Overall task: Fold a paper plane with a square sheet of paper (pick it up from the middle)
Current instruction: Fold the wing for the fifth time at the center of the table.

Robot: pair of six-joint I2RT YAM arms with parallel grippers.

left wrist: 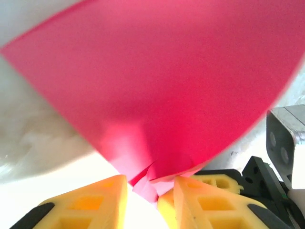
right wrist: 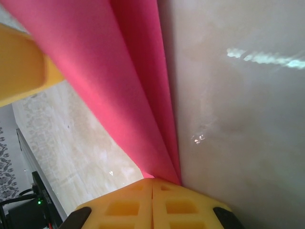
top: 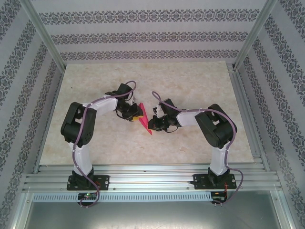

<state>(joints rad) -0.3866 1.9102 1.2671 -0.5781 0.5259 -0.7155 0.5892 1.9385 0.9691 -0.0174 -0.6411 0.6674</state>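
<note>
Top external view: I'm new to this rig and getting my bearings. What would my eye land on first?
The bright magenta paper, folded to a narrow point, stands out at the middle of the pale table. The right gripper is shut on it; the left gripper stands slightly open, the paper's crumpled end beyond its yellow fingers.

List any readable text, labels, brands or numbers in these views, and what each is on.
None readable.
Folded pink paper: plain, no print.
Wallpaper: ornamental pattern only, no letters.
Table: marbled surface, unmarked.
Arm bases: any label is too small to read.
</note>
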